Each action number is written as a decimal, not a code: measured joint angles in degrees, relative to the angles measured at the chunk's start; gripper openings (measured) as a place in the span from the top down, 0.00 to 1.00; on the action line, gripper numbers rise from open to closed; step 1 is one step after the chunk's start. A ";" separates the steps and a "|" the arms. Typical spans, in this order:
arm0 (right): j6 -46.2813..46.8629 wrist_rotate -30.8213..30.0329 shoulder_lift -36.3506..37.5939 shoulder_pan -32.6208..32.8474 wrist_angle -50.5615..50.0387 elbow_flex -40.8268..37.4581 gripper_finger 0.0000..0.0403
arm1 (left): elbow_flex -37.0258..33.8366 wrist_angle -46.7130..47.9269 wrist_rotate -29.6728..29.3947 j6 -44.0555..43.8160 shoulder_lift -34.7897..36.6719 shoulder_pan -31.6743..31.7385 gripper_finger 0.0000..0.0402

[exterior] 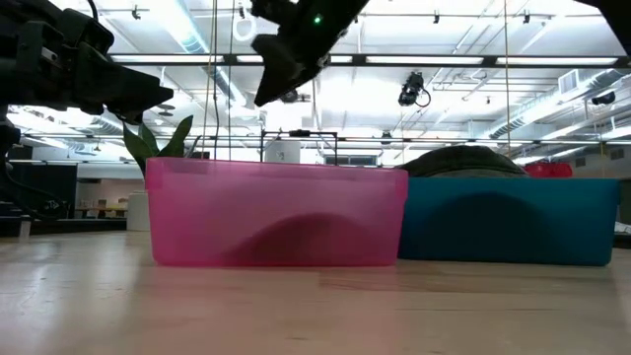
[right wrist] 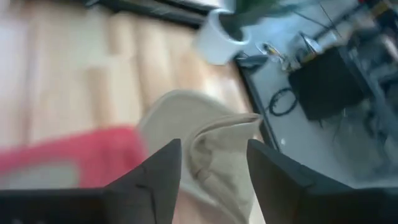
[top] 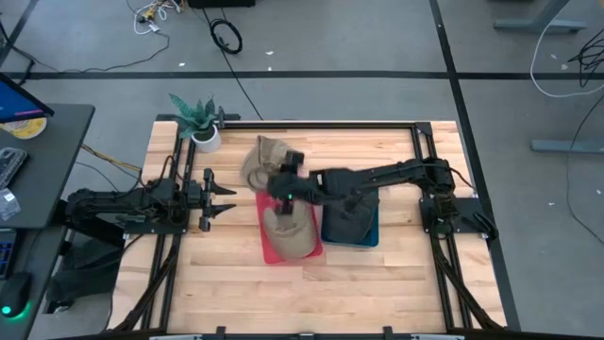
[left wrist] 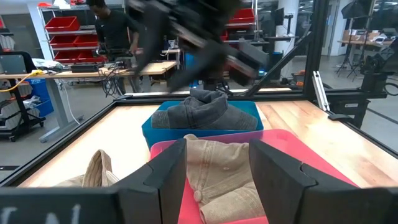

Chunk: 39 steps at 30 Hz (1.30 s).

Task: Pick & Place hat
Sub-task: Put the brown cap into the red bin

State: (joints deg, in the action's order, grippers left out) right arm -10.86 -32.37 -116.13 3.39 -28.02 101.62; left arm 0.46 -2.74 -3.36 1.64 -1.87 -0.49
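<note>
We see the right gripper [top: 276,181] hanging with fingers parted and holding nothing above a crumpled beige fabric hat [top: 265,158] lying on the wooden surface [top: 226,274]. Just beside it, another beige hat [top: 289,231] fills a pink plastic bin [top: 269,251] (a blue bin [top: 368,236] holds a grey hat [top: 349,222]). The left gripper [top: 225,200] waits open, well apart.

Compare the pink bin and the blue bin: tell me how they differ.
The pink bin is translucent pink, while the blue bin is translucent teal-blue. The pink bin holds a tan hat; the blue bin holds a dark grey hat. The pink bin lies nearer the left arm, the blue bin nearer the right arm's base. Both are rectangular, similar in height, and sit side by side, apparently touching, on the wooden table.
</note>
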 joint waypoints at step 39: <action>-4.69 29.02 -0.58 -22.95 4.25 -14.60 0.56 | -0.01 0.00 -0.01 0.00 0.02 0.00 0.56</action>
State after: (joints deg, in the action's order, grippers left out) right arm -15.55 -3.35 -116.71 -19.56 -23.77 87.02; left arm 0.45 -2.74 -3.37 1.64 -1.85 -0.49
